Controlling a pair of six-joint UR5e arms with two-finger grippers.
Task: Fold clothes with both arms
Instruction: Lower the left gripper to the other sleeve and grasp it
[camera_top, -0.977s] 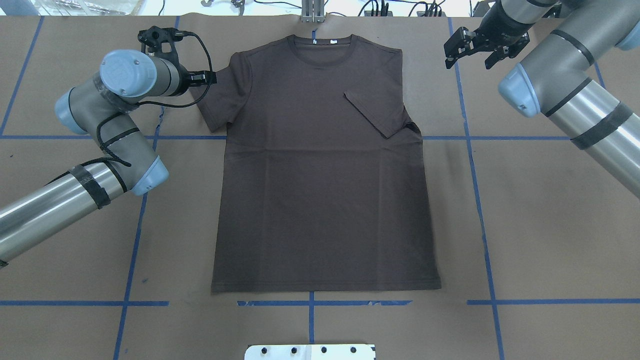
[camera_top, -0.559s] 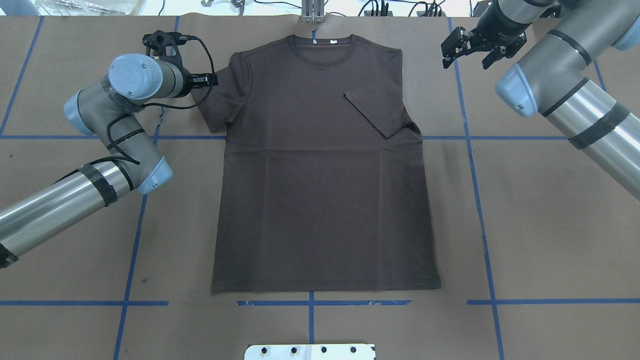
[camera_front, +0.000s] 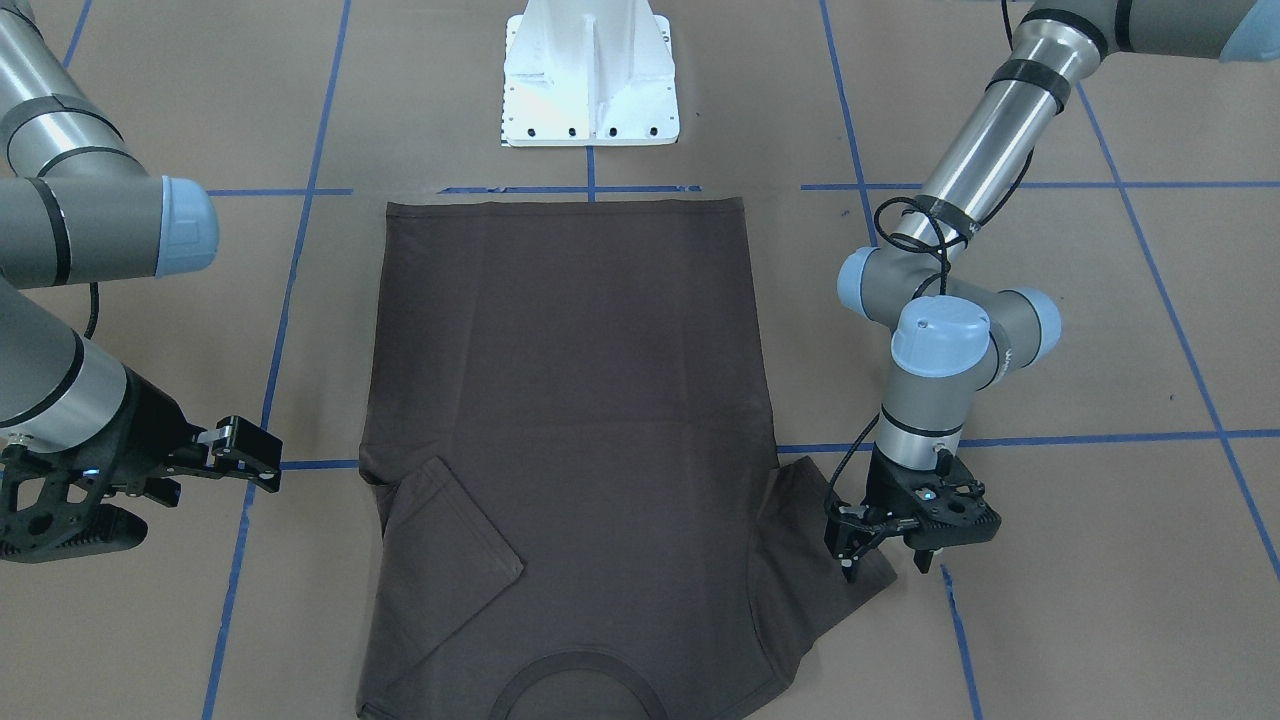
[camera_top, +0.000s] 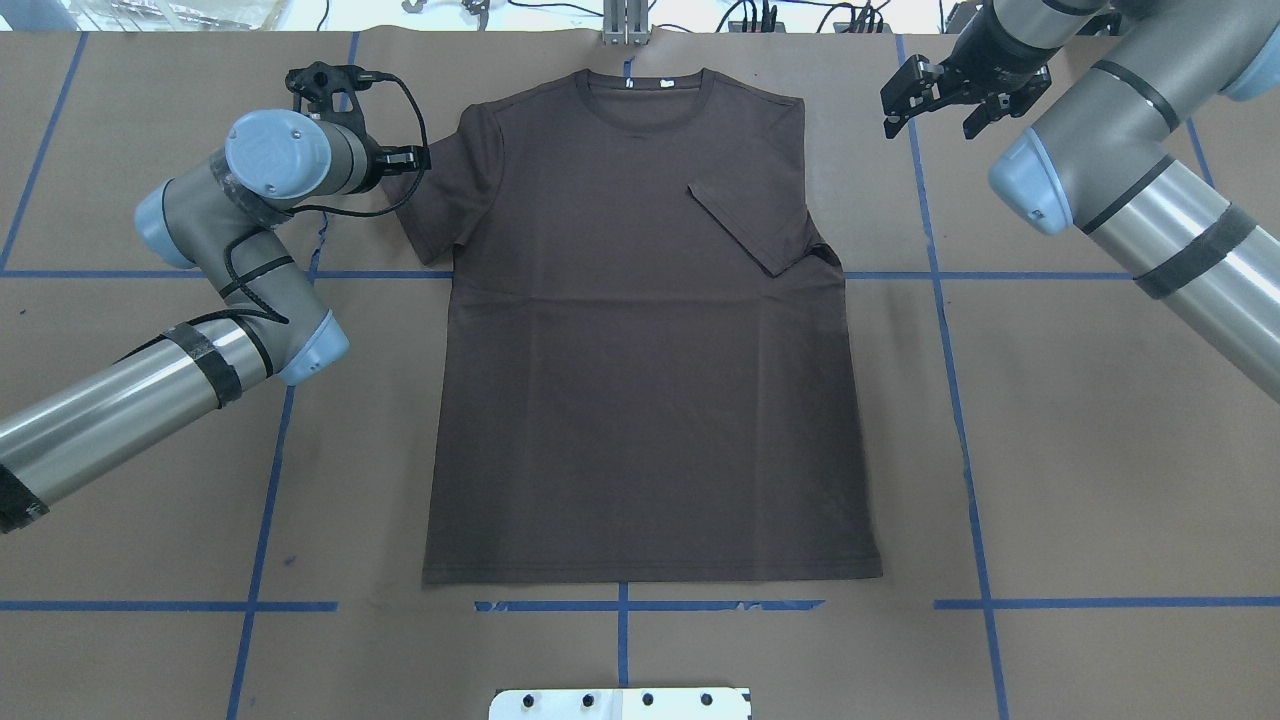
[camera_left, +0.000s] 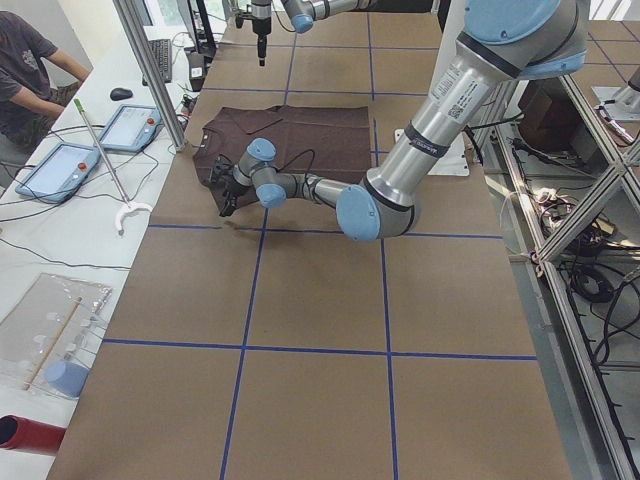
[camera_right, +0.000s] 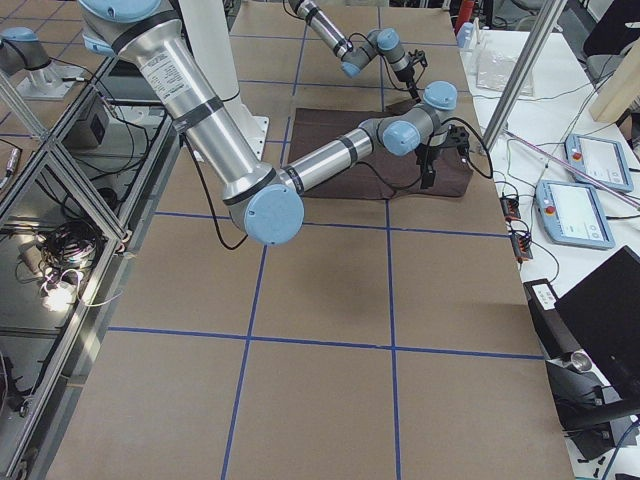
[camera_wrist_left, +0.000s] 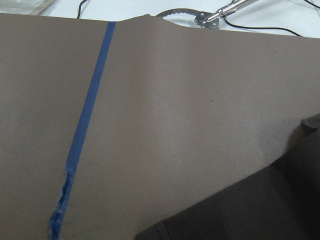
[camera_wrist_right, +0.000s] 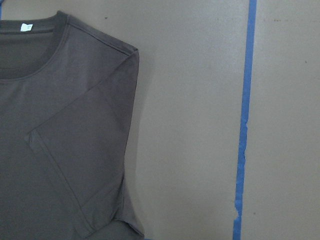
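We see the left arm bent, left gripper pointing down, parted and empty, at the shirt's sleeve edge. The right gripper hovers spread, empty, beside the shirt, flat on the blue-taped table.

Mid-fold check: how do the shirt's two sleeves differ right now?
The left-side sleeve lies spread out on the table; the right-side sleeve is folded in over the chest. The left gripper is at the left-side sleeve's outer edge, while the right gripper is clear of the right-side sleeve. Both sleeves lie flat and belong to the same dark brown T-shirt.
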